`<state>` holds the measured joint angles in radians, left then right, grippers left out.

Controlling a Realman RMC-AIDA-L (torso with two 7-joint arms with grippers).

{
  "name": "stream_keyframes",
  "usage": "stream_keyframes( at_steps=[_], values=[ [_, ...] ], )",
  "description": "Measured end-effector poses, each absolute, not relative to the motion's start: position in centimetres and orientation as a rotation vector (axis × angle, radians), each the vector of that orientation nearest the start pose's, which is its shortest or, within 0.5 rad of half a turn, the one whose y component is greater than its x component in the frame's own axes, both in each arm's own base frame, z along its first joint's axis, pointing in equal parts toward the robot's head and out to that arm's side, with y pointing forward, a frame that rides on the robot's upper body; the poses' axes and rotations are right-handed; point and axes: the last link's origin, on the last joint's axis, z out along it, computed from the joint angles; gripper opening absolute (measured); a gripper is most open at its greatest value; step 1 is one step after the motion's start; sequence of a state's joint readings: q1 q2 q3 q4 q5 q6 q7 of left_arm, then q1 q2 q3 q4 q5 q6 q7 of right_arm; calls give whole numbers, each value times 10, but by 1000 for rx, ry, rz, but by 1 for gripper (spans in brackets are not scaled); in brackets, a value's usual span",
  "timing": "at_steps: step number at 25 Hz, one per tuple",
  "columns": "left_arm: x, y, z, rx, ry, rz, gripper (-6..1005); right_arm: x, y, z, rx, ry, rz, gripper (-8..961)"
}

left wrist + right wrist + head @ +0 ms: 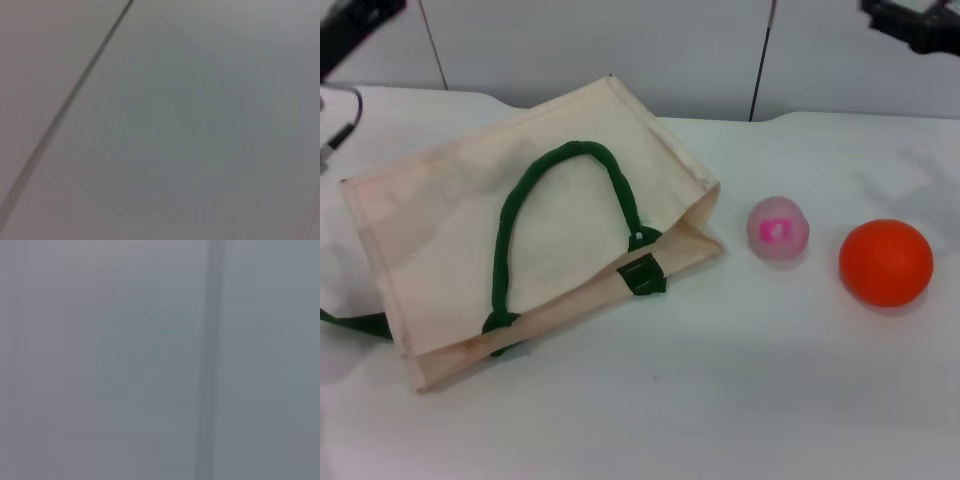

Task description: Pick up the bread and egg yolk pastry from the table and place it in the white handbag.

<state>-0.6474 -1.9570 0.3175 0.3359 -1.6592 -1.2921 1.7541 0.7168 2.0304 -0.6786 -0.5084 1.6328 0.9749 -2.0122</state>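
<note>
The white handbag (pixel 450 230) lies flat on the white table (pixel 740 400) at the left, its mouth facing me and slightly right and its dark green handle (pixel 570 160) on top. The bread and the egg yolk pastry are not in view. My left arm (pixel 355 25) shows only at the top left corner and my right arm (pixel 915 22) only at the top right corner, both raised away from the table. Both wrist views show only a plain grey wall.
A pale ball with pink marks (pixel 778 229) sits just right of the bag's mouth. A round orange fruit (pixel 885 262) sits farther right. A second green handle (pixel 355 324) sticks out under the bag's left side. A grey wall stands behind the table.
</note>
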Motion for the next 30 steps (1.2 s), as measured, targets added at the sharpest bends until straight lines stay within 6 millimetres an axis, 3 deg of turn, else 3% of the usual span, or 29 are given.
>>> stream_keyframes(
  at_steps=[5, 9, 18, 30],
  values=[
    [-297, 413, 74, -1639, -783, -1078, 813, 273, 448, 36, -1828, 583, 680, 900],
    [-306, 408, 62, -1561, -758, -1023, 816, 296, 433, 30, -1657, 652, 688, 900],
    [-322, 386, 41, -1418, -662, -870, 816, 305, 407, 25, -1532, 586, 729, 897],
    [-322, 359, 50, -1348, -562, -967, 816, 309, 403, 24, -1517, 609, 731, 896]
  ],
)
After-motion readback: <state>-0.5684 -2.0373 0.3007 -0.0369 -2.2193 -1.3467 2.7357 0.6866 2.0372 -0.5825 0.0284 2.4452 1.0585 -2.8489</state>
